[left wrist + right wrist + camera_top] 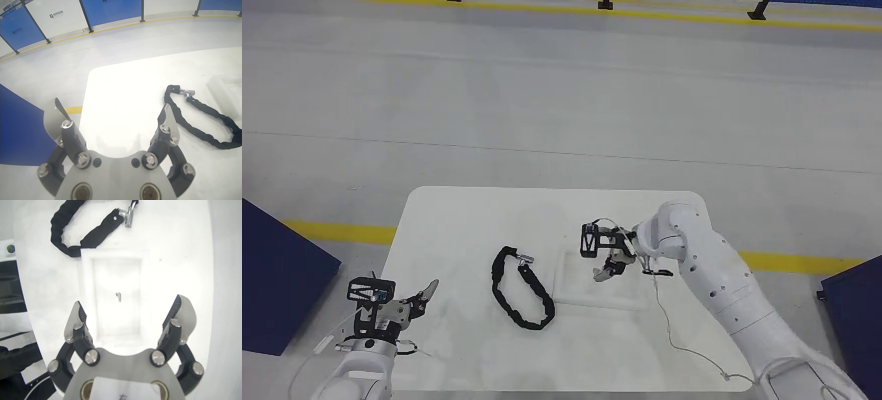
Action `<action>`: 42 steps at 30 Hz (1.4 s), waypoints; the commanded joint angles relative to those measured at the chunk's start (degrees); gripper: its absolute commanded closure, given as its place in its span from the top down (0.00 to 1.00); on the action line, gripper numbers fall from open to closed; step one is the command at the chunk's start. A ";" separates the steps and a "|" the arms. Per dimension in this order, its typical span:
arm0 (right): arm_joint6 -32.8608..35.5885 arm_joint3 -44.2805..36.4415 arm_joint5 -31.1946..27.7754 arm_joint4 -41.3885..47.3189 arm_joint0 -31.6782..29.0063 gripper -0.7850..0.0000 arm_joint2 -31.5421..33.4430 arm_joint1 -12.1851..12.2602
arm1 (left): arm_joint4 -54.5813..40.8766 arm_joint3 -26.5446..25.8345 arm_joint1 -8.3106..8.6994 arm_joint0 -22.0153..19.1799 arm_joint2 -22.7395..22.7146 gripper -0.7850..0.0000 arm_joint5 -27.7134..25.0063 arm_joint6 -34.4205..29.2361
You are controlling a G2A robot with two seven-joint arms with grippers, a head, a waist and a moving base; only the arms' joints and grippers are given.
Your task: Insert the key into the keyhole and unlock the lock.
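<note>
Right wrist view: the small metal key (pixel 119 296) lies flat in the shallow white tray (pixel 87 256), just ahead of the right gripper (pixel 128 303), its ribbed fingers spread apart — the black fabric-sleeved chain lock (pixel 102 228) curls just beside the tray, and the left gripper (pixel 111 105), also spread, hovers to the lock's left.

key (pixel 119 297): bare tray (pixel 117 275) floor all round | obstacles: raised rim, chain lock (pixel 96 232) beside tray

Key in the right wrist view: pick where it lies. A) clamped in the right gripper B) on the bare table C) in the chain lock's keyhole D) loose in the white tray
D: the key lies loose inside the white tray, untouched by the open right gripper and apart from the chain lock.
</note>
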 commanded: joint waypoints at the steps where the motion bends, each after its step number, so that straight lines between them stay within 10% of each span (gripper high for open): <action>1: 0.00 1.82 0.00 1.07 1.77 1.00 -3.58 -0.16 | 0.00 0.00 0.00 0.00 0.00 1.00 0.00 0.00; 10: -1.59 7.77 0.00 2.84 6.13 1.00 -12.84 -1.01 | 0.00 0.00 0.00 0.00 0.00 1.00 0.00 0.00; 14: -4.28 10.00 0.00 1.03 6.46 0.78 -14.91 -1.28 | 0.00 0.00 0.00 0.00 0.00 1.00 0.00 0.00; 21: -9.93 13.35 1.50 -2.87 6.52 0.70 -16.39 -2.16 | 0.00 0.00 0.00 0.00 0.00 1.00 0.00 0.00; 24: -12.72 14.22 2.80 -4.93 6.34 0.45 -16.88 -2.59 | 0.00 0.00 0.00 0.00 0.00 1.00 0.00 0.00; 42: -17.83 19.62 3.82 -8.41 6.98 0.09 -18.23 -4.98 | 0.00 0.00 0.00 0.00 0.00 1.00 0.00 0.00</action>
